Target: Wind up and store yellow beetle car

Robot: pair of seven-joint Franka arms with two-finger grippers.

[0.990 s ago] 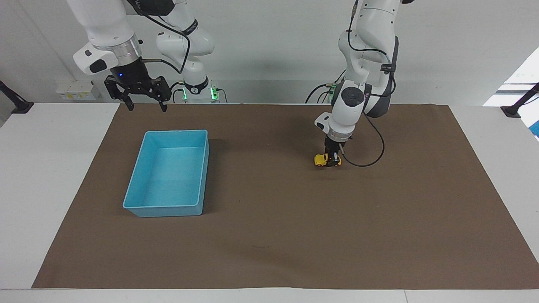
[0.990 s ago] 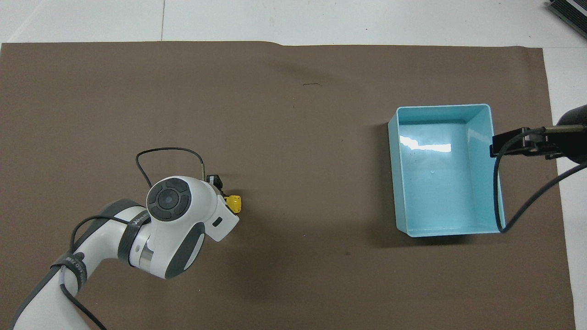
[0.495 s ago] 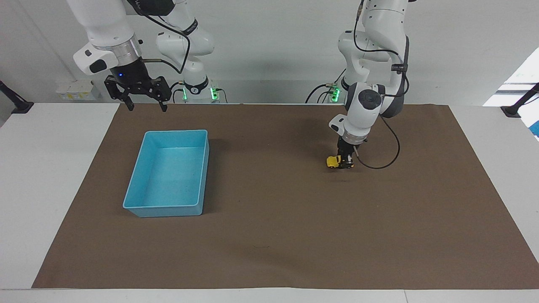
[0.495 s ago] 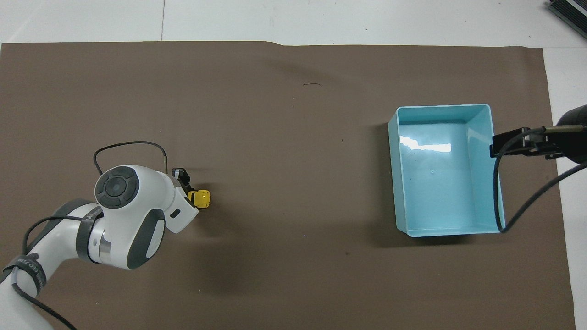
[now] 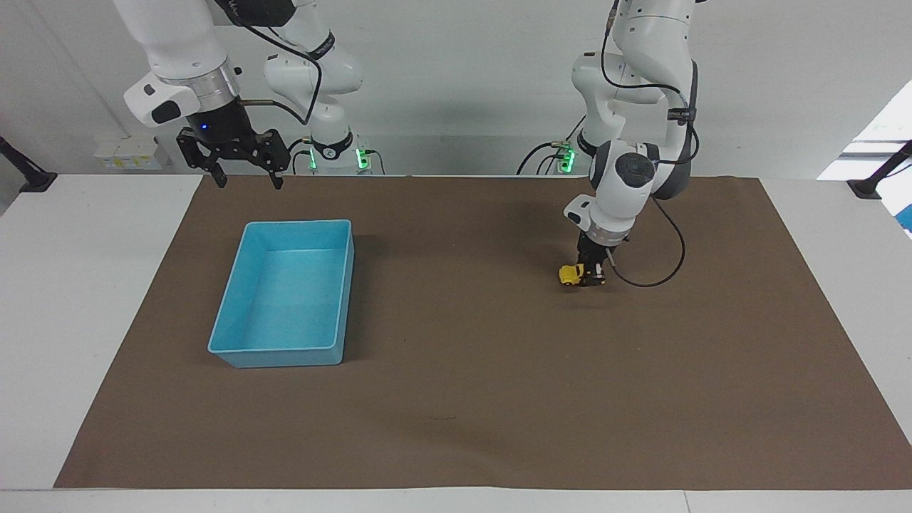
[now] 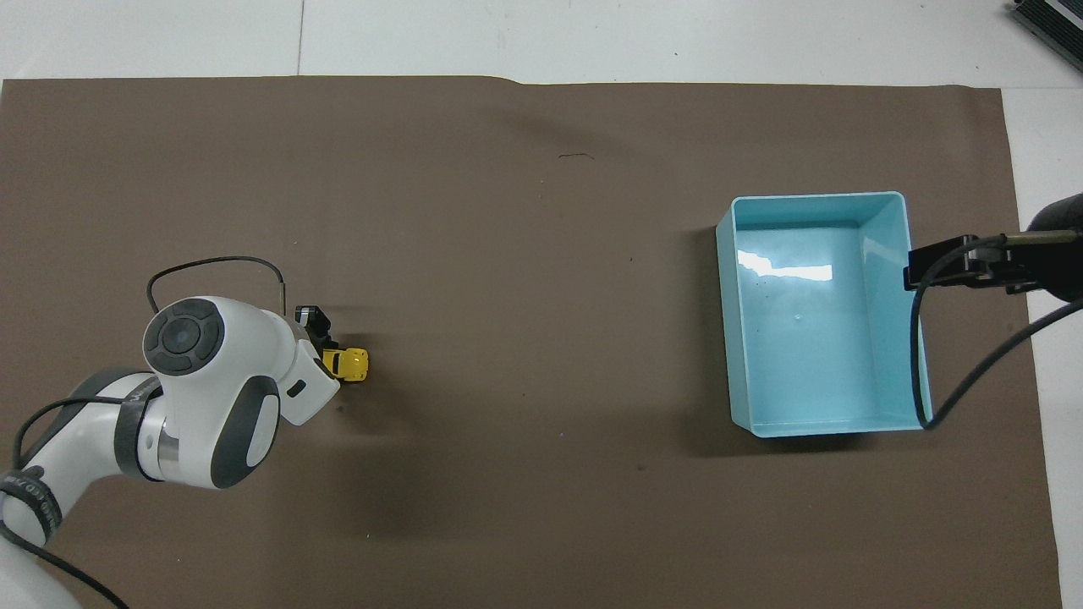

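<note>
The yellow beetle car [image 5: 570,274] is a tiny rounded toy down on the brown mat, toward the left arm's end of the table; it also shows in the overhead view [image 6: 349,364]. My left gripper [image 5: 590,276] is shut on the car's rear half and holds it at mat level; the wrist hides most of the gripper in the overhead view [image 6: 326,355]. The light-blue tray [image 5: 249,349] stands toward the right arm's end, with nothing in it. My right gripper [image 5: 246,179] is open and waits in the air, over the mat's edge by the tray.
A brown mat [image 5: 456,427] covers most of the white table. A black cable loops out from the left wrist [image 5: 659,274] over the mat. The right arm's cable hangs over the tray's rim in the overhead view [image 6: 918,338].
My left gripper has dragged the car along the mat toward the left arm's end of the table. The right arm and the tray have not moved.
</note>
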